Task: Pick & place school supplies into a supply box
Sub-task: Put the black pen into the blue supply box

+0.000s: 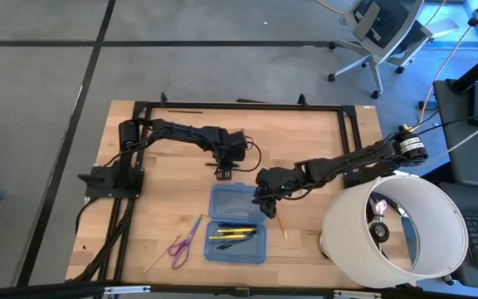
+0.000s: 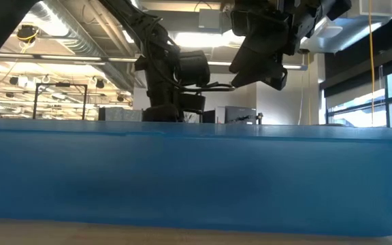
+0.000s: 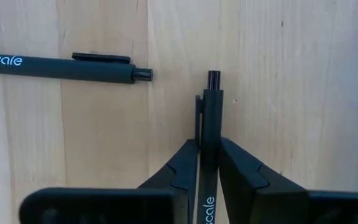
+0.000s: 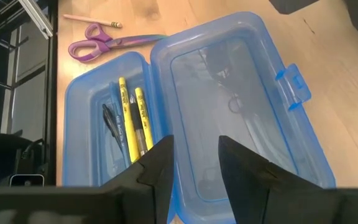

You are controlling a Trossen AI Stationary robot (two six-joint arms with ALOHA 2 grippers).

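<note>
Left gripper: the left gripper (image 3: 208,163) is held low over the wooden table (image 1: 322,133), behind the open case in the high view; its two fingers (image 3: 179,168) are pressed against either side of a black pen (image 3: 210,124), which is clamped between them with its clicker end pointing right.
Second pen: another black pen (image 3: 61,67) with pale lettering is seen lying flat on the wood near the held one, at a right angle to it and not touching it.
Right gripper: the right gripper (image 4: 194,163) is held above the supply box (image 1: 237,223), over the edge of the empty half; its fingers (image 4: 160,165) are parted with a clear gap, and nothing is held between them.
Supply box: the blue translucent case is laid open on the table near the front edge, both halves facing up, the latch tab (image 4: 293,86) on the empty half.
Contents: two yellow markers (image 4: 128,118) and some pens are laid side by side in the other half.
Scissors: the purple-handled scissors (image 1: 184,241) are left on the table just beside the box.
Loose sticks: a pale stick (image 1: 158,259) is lying by the scissors, and an orange pencil (image 1: 280,224) by the box's other side.
White drum: a large white cylinder (image 1: 392,224) is stood at the table's right corner.
</note>
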